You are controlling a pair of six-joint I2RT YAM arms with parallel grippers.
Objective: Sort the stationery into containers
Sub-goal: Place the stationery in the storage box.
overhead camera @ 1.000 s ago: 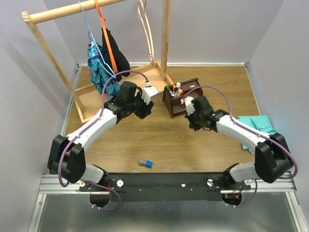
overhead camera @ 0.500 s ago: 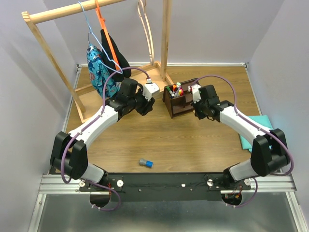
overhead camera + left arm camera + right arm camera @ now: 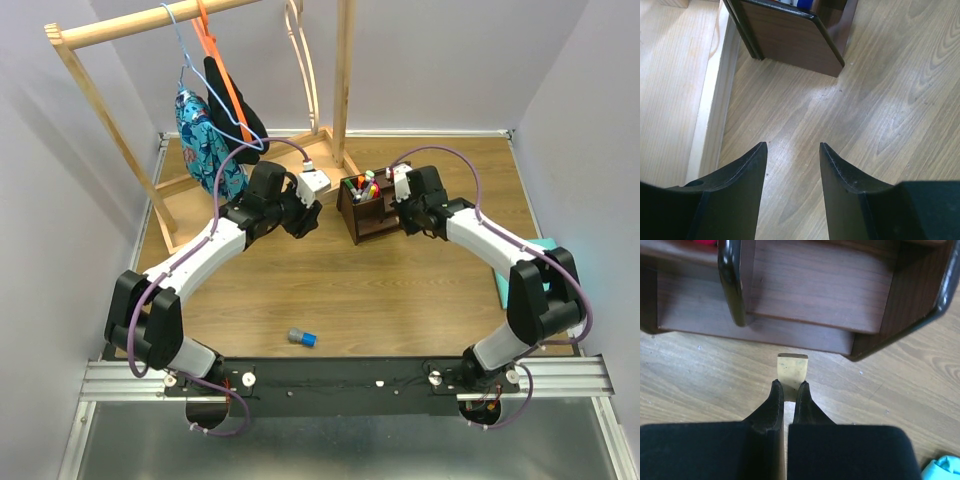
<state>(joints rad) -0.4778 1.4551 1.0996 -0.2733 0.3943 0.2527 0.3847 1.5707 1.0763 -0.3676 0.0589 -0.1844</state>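
Observation:
The dark brown organiser [image 3: 375,222] stands at the back centre, with coloured-cap markers [image 3: 365,186] upright in its left compartment. My right gripper [image 3: 404,208] sits at its right side. In the right wrist view, that gripper [image 3: 788,384] is shut on a small tan cube [image 3: 792,367], held just in front of the organiser's shelf slots [image 3: 815,315] and above the table. My left gripper [image 3: 306,214] hovers left of the organiser. The left wrist view shows it [image 3: 792,146] open over bare wood, with the organiser's corner [image 3: 790,40] ahead. A short grey-blue cylinder [image 3: 302,337] lies near the front edge.
A pale wooden clothes rack [image 3: 100,110] with hanging clothes [image 3: 205,130] fills the back left; its base board [image 3: 670,90] lies close beside my left gripper. A teal cloth [image 3: 553,243] lies at the right, mostly hidden behind the right arm.
My right arm has swung back, carrying the tan cube from the open table up to the organiser's right side. The left arm has shifted only slightly.

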